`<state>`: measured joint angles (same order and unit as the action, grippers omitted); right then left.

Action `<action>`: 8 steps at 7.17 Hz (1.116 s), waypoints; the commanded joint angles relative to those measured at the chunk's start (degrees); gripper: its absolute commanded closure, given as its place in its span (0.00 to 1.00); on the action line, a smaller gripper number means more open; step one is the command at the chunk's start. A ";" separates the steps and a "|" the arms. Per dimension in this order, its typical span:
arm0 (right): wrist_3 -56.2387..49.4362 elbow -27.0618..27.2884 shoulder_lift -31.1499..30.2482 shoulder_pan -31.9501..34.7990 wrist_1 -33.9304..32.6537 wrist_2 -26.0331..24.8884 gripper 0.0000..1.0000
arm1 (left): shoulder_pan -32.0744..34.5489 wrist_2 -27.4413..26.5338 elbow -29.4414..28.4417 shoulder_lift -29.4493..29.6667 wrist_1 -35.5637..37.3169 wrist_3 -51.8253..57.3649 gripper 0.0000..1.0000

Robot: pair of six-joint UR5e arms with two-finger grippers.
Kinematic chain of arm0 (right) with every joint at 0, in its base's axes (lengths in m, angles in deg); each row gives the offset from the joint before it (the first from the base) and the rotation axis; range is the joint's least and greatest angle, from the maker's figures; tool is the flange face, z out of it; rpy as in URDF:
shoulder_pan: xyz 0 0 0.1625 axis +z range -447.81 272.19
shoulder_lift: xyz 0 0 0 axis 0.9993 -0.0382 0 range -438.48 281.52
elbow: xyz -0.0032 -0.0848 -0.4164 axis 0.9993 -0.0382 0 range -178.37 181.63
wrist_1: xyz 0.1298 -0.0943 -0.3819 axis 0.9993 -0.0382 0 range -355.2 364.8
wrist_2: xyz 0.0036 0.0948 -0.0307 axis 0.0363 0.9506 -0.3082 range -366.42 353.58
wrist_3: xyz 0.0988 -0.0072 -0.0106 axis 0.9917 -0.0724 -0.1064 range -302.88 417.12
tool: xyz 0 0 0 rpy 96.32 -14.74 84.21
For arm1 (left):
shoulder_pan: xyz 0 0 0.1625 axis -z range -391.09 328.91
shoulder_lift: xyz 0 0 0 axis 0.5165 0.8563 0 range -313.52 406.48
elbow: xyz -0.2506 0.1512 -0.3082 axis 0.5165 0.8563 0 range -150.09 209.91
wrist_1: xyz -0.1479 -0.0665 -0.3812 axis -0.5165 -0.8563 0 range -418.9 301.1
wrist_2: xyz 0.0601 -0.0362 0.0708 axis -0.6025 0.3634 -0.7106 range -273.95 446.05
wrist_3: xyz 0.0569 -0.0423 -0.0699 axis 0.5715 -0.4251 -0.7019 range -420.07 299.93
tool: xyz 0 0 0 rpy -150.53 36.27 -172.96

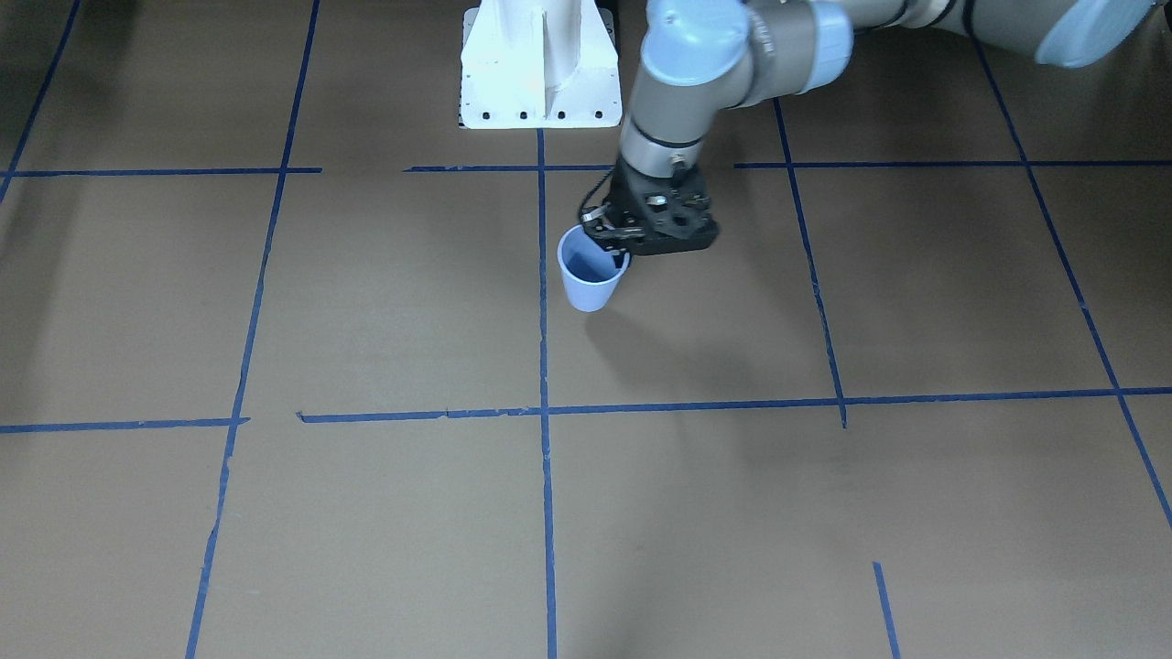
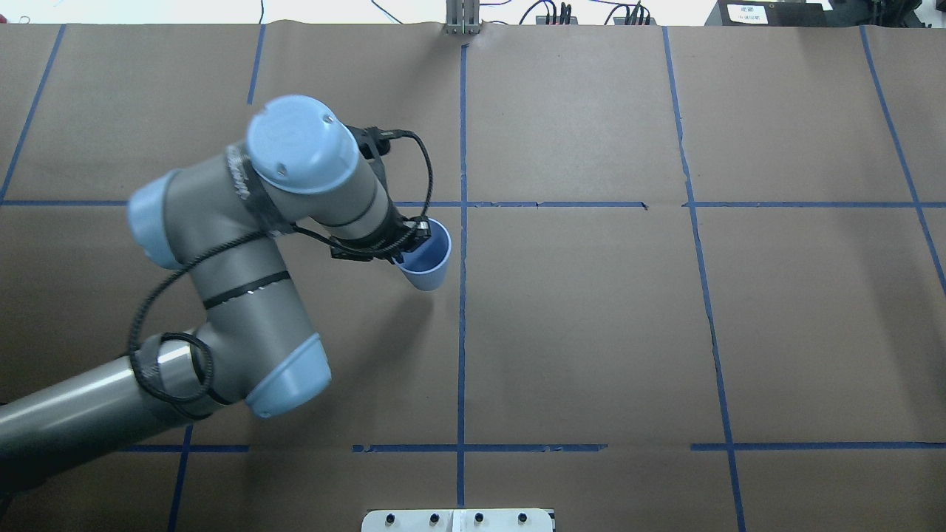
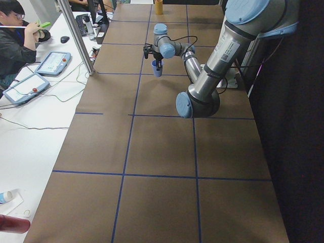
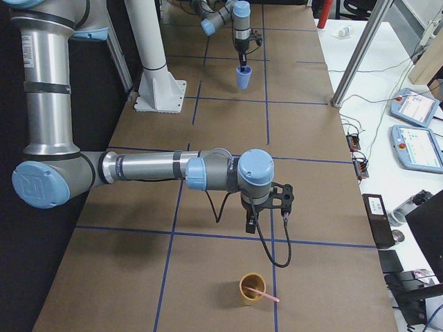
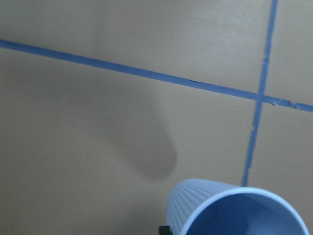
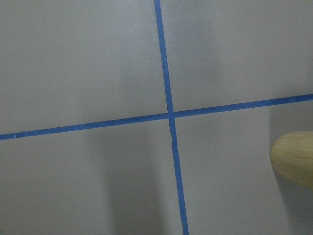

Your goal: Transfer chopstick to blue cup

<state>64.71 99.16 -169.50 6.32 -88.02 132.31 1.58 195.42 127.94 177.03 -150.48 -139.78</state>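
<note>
The blue cup point(image 1: 589, 273) hangs from my left gripper point(image 1: 615, 245), which is shut on its rim, one finger inside and one outside. The cup also shows in the overhead view point(image 2: 427, 260), tilted, and in the left wrist view point(image 5: 230, 210), where its shadow lies apart from it on the table. A pale pink chopstick point(image 4: 266, 296) leans in a tan wooden cup point(image 4: 252, 288) at the table's right end. My right gripper point(image 4: 266, 216) hovers just beyond that cup, pointing down; I cannot tell whether it is open or shut. The tan cup's edge shows in the right wrist view point(image 6: 295, 159).
The white robot base point(image 1: 540, 69) stands at the table's back edge. Blue tape lines grid the brown table. An operators' bench with tablets point(image 4: 415, 138), cables and a seated person point(image 3: 12, 38) runs along the far side.
</note>
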 commanded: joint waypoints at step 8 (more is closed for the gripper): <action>-0.03 -0.59 -0.38 0.00 0.36 -0.39 0.00 | -0.78 -1.26 -3.74 2.87 -4.58 -1.06 0.00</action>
<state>64.79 98.87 -169.61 6.32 -87.70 132.03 0.02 193.95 123.01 179.94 -155.45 -140.92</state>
